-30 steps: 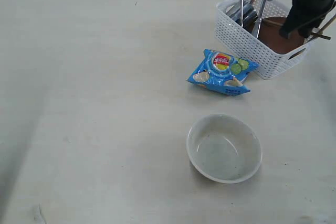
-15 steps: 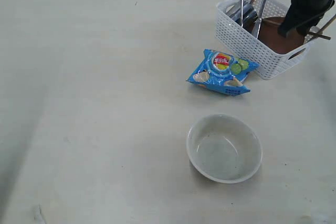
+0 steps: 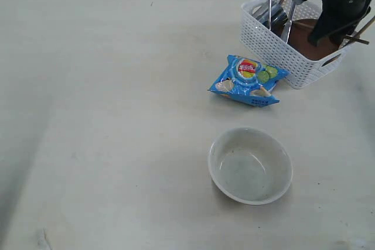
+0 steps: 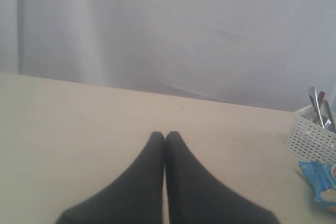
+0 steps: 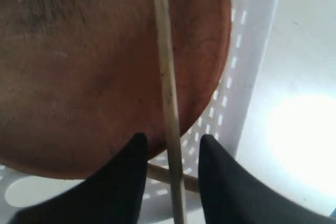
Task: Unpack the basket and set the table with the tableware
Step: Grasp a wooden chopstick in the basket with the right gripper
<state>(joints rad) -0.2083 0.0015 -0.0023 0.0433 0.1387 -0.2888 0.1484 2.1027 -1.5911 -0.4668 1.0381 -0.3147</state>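
The white lattice basket stands at the far right of the table. It holds the reddish-brown plate, steel cutlery standing upright, and wooden chopsticks sticking out at the right end. My right gripper reaches down into the basket. In the right wrist view it is open, a finger on each side of one chopstick that lies over the plate. The white bowl sits on the table nearer the front. My left gripper is shut and empty, well above bare table.
A blue snack bag lies on the table just in front of the basket, between it and the bowl. A second chopstick crosses under the first near the basket wall. A grey curtain hangs behind the table.
The right arm has dipped slightly above the basket. The bowl, the snack bag and the basket have not moved.
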